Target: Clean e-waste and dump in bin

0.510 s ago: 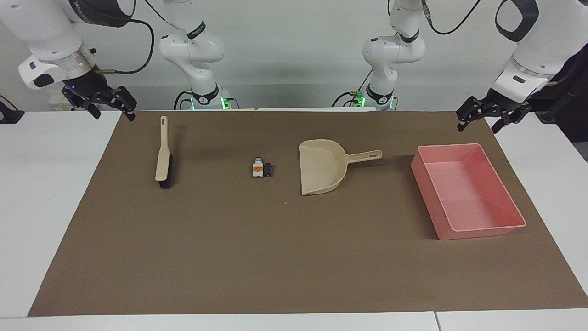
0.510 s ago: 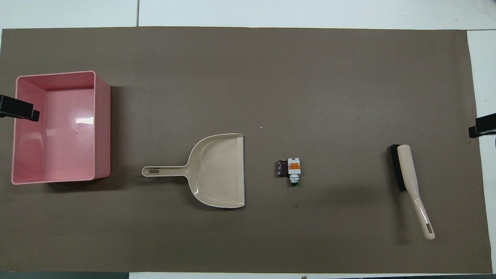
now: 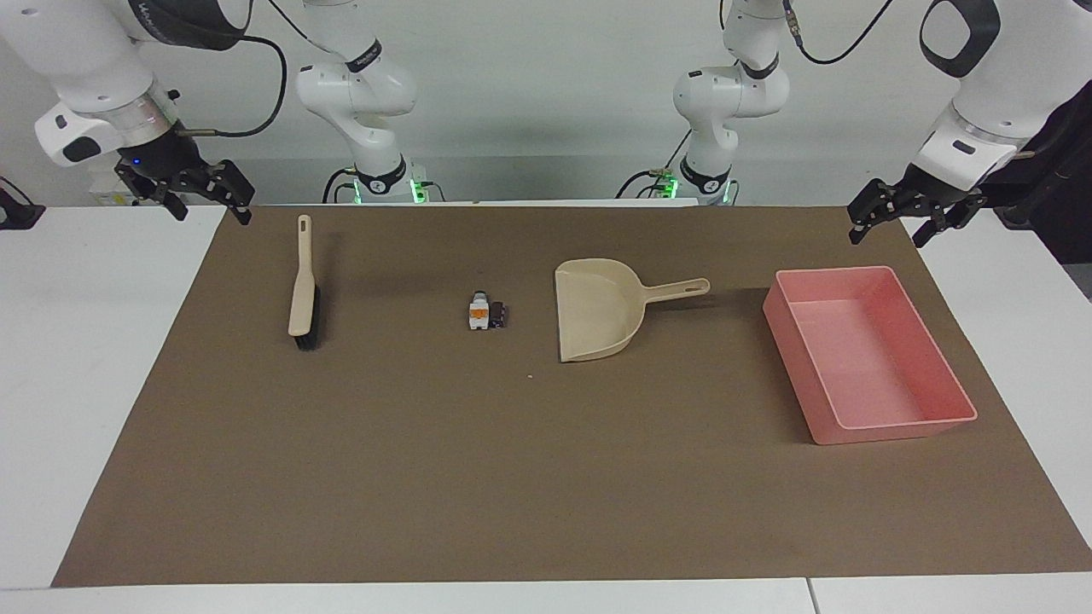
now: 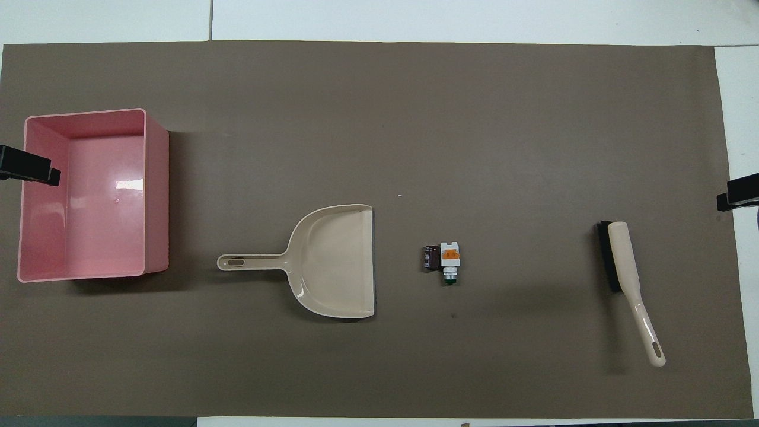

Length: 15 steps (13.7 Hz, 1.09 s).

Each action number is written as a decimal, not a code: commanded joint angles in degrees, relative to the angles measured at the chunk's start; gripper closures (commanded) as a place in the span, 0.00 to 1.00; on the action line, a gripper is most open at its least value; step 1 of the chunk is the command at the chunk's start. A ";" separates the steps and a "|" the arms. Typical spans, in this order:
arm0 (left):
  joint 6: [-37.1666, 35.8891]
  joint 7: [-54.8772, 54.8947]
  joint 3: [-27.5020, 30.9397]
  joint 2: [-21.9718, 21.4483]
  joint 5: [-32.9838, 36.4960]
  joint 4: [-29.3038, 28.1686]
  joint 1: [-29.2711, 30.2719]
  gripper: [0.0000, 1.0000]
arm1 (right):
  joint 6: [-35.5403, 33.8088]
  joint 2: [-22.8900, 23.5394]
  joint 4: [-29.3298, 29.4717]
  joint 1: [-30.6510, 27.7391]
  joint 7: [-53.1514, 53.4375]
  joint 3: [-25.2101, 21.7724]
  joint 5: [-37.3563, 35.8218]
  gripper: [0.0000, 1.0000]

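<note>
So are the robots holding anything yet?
No, nothing is held. The left tool and right tool are both open and empty, up at the table's two ends.

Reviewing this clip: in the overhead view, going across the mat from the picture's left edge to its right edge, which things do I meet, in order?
pink bin → beige dustpan → dark cylinder → white block with the orange patch → brush. Both grippers wait off at the mat's ends, open and holding nothing.
</note>
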 commanded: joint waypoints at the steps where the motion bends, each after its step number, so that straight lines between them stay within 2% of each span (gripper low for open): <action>1: 0.27 -0.25 -0.20 -0.83 -0.54 -1.07 0.37 0.00 | 1.09 -1.35 -1.78 -0.73 -0.82 0.32 -0.08 0.01; 10: 0.27 -0.25 -0.20 -0.83 -0.54 -1.07 0.37 0.00 | -1.82 -1.87 -2.92 -0.38 -2.40 0.50 0.18 0.01; 13: 0.27 -0.34 -0.20 -0.83 -0.54 -1.07 0.37 0.00 | -0.06 -3.89 -6.95 -0.29 -3.10 0.50 0.27 0.01; 15: 0.27 -0.25 -0.20 -0.83 -0.54 -1.07 0.37 0.00 | 3.35 -7.65 -14.84 -0.29 -3.71 0.50 0.27 0.01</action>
